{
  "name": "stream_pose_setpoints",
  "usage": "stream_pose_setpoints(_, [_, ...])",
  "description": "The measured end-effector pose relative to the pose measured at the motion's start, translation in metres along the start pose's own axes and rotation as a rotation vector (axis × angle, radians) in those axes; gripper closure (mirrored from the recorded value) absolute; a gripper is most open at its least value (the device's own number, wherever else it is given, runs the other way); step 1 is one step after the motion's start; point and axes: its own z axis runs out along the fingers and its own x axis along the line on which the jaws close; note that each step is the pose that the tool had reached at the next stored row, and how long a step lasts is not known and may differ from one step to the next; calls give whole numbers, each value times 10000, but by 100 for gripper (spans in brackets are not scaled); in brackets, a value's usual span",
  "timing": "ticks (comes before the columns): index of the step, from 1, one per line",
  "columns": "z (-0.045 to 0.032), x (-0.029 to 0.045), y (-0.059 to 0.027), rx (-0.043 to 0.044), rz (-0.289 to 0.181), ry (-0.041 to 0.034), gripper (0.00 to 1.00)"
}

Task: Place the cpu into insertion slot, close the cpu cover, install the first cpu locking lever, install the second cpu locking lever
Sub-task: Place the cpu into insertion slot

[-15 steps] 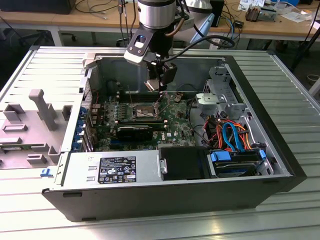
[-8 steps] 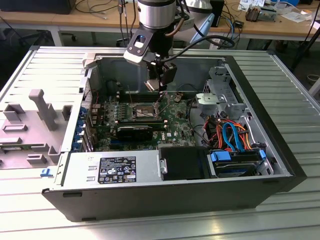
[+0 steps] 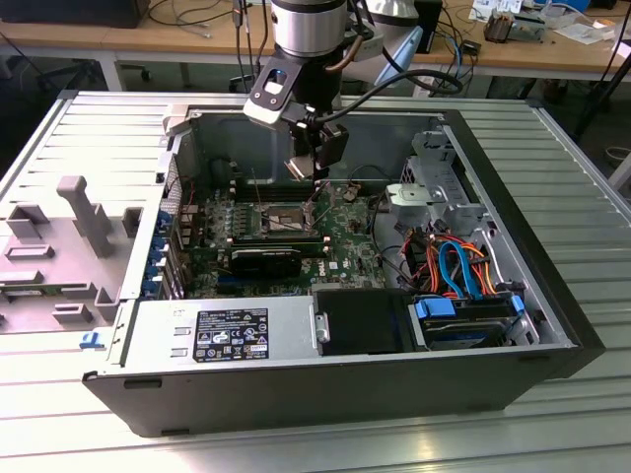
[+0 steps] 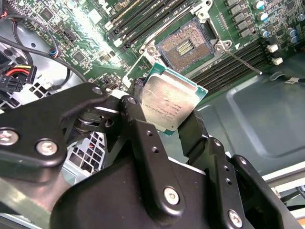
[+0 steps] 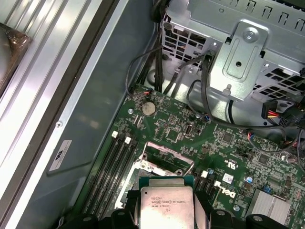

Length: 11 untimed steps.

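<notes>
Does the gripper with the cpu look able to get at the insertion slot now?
Probably yes. The gripper holds the cpu above the board, and the insertion slot lies uncovered with nothing seen between them.

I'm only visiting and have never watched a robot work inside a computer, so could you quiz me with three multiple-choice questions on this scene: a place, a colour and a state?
1. Where is the cpu?
A. lying on the blue cables
B. held in the gripper
C. on the table outside the case

2. What colour is the motherboard?
A. red
B. white
C. green

3. How is the insertion slot?
A. empty, its contacts bare
B. holding a chip
C. hidden under a fan

Answers: 1 B, the gripper clamps its edges in both wrist views; 2 C, green shows all round the slot; 3 A, the second wrist view shows its bare contact field.
</notes>
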Motion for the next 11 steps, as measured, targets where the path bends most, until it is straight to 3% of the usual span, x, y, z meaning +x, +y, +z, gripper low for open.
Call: stream_pose_setpoints(11, [0, 0, 0, -2, 85, -7, 46])
